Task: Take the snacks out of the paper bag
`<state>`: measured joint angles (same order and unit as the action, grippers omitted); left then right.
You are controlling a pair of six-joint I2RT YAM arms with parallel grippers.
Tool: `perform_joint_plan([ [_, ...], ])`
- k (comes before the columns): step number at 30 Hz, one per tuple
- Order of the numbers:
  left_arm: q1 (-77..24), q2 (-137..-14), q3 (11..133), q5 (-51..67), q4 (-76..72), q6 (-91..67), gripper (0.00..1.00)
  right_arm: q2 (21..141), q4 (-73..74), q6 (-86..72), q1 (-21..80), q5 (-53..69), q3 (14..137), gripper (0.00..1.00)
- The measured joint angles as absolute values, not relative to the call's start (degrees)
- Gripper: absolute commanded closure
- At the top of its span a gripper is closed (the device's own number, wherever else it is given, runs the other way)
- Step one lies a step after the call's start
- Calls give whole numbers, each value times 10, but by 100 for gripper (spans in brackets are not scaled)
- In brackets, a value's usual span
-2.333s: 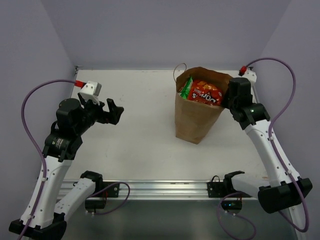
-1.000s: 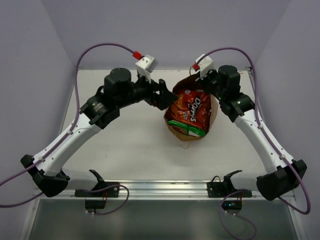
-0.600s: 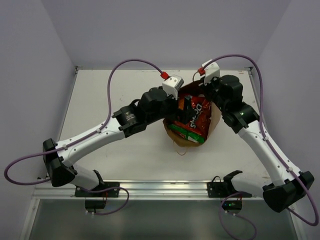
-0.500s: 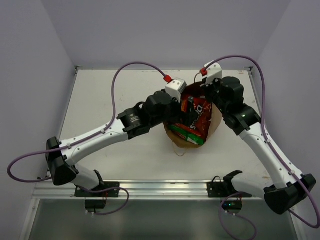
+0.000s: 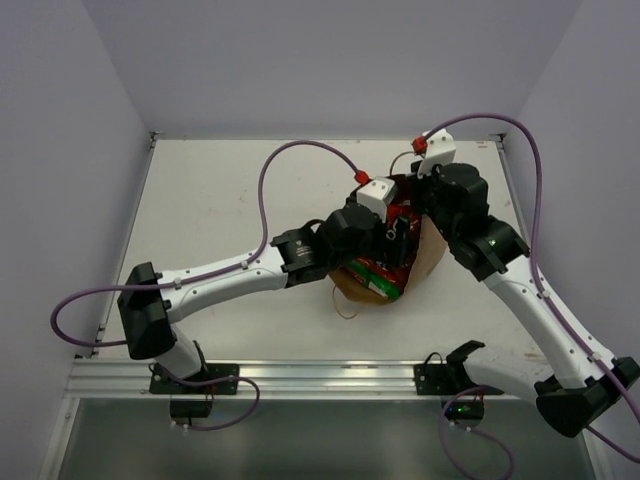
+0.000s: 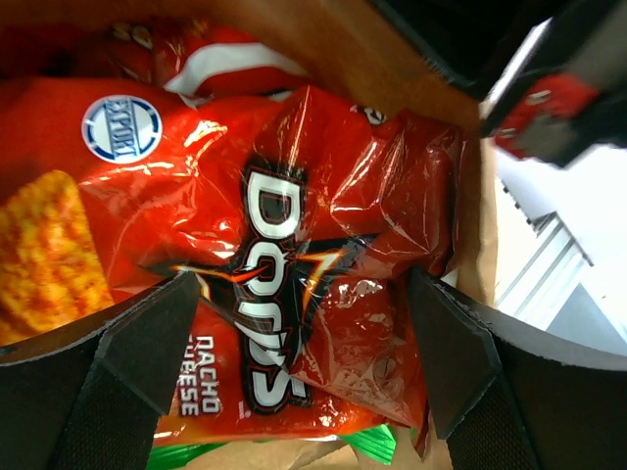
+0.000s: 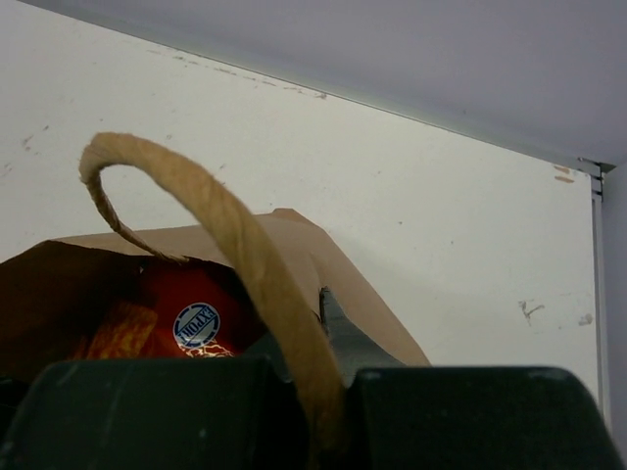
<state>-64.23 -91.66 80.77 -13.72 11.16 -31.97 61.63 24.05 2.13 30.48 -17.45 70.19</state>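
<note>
1. The Doritos bag [image 6: 274, 294] lies in the paper bag's [image 5: 432, 258] mouth, right of the worktop's middle.
2. Your left gripper [image 6: 299, 343] straddles it, jaws wide (its long axis seems to run finger to finger).
3. Your right gripper [image 7: 312, 377] is clamped on the twisted handle [image 7: 223, 213].

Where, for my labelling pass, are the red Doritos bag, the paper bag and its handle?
red Doritos bag [image 6: 284, 294]: left wrist view, on the printed logo.
paper bag [image 5: 432, 258]: top external view, on its brown outer wall.
paper bag handle [image 7: 257, 264]: right wrist view, mid-loop of the twisted paper.
</note>
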Motion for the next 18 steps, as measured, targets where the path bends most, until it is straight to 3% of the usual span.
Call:
perform_joint_plan([
  [6, -648, -930, 799, -137, 104, -324, 9, 610, 244, 1, 305, -175, 698, 100],
  [8, -649, -933, 798, -136, 102, -325, 16, 609, 244, -3, 305, -175, 697, 100],
  [9, -650, -935, 798, -136, 101, -326, 29, 609, 244, -5, 305, -175, 697, 100],
  [11, -651, -937, 793, -134, 94, -332, 45, 607, 244, -7, 305, -174, 695, 100],
  [12, -653, -937, 790, -134, 93, -334, 59, 606, 243, -9, 305, -174, 694, 100],
  [14, -654, -939, 788, -137, 92, -336, 75, 603, 243, -11, 306, -174, 691, 100],
  [15, -654, -941, 788, -139, 91, -334, 89, 602, 243, -13, 306, -175, 689, 100],
  [17, -654, -943, 785, -142, 85, -333, 100, 599, 243, -15, 306, -175, 687, 100],
  [18, -654, -943, 782, -143, 83, -333, 100, 597, 243, -15, 306, -175, 686, 100],
])
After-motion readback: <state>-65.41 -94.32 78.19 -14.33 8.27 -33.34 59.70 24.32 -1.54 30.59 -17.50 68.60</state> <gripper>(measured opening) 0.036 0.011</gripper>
